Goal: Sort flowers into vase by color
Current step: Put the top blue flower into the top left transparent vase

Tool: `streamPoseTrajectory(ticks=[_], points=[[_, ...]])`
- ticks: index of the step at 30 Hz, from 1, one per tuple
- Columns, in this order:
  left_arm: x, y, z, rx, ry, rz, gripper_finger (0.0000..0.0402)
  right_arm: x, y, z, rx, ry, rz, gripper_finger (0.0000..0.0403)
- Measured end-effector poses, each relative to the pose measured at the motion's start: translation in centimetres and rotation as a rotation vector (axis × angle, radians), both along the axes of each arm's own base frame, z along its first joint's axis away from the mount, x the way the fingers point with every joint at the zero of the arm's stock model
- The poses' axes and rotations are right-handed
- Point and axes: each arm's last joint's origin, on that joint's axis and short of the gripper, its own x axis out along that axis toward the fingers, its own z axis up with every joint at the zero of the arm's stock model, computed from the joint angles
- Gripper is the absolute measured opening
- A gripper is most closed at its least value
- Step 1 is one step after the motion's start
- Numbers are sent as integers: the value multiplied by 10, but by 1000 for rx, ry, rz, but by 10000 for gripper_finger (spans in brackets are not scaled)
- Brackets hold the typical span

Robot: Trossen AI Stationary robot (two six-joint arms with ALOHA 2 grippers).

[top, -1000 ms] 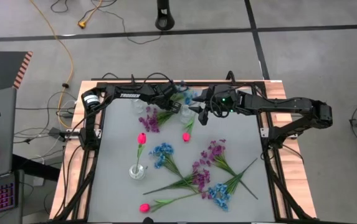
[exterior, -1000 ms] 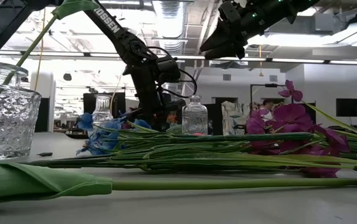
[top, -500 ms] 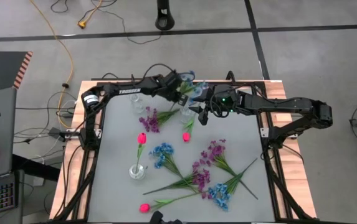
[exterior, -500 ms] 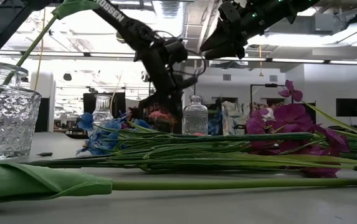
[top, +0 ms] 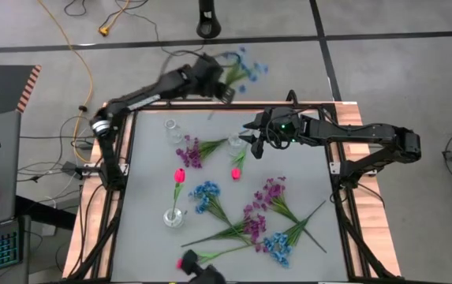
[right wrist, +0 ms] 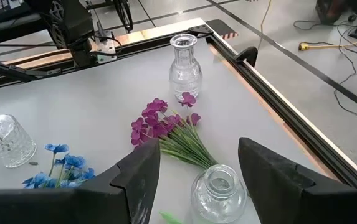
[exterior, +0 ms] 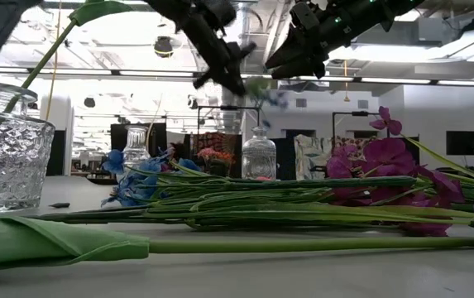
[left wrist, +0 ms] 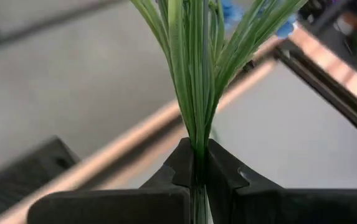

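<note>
Left gripper [top: 224, 88] raised beyond table's far edge, fingers pinching green stalks of blue flower bunch [top: 241, 69]; I see stalks clamped between pads in wrist view [left wrist: 195, 163]. Right gripper [top: 251, 138] hovers above small glass vase [right wrist: 218, 190] near far edge, fingers spread, holding nothing. Purple bunch [right wrist: 159, 124] lies just beside that vase. Remaining flowers [top: 249, 225] scattered across table middle and near side.

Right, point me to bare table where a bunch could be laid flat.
Free: the strip between the right arm and the purple flowers, and the near-left corner below the glass vase holding a pink tulip. Crowded: the near middle, heaped with blue flowers and stems, and the far side around the clear bottle.
</note>
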Motion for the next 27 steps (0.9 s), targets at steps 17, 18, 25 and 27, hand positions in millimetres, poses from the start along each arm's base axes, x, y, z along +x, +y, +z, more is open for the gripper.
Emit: streamPoseTrajectory(ticks=[17, 18, 25, 27], points=[[-133, -80, 31, 289, -178, 138, 2, 0, 0, 0, -1, -1, -1, 244], [-139, -84, 24, 309, -212, 144, 2, 0, 0, 0, -1, -1, -1, 244], [-168, -102, -33, 492, -354, 154, 5, 0, 0, 0, -1, -3, -1, 244], [-173, -105, -46, 550, -381, 154, 5, 0, 0, 0, -2, -5, -1, 244]])
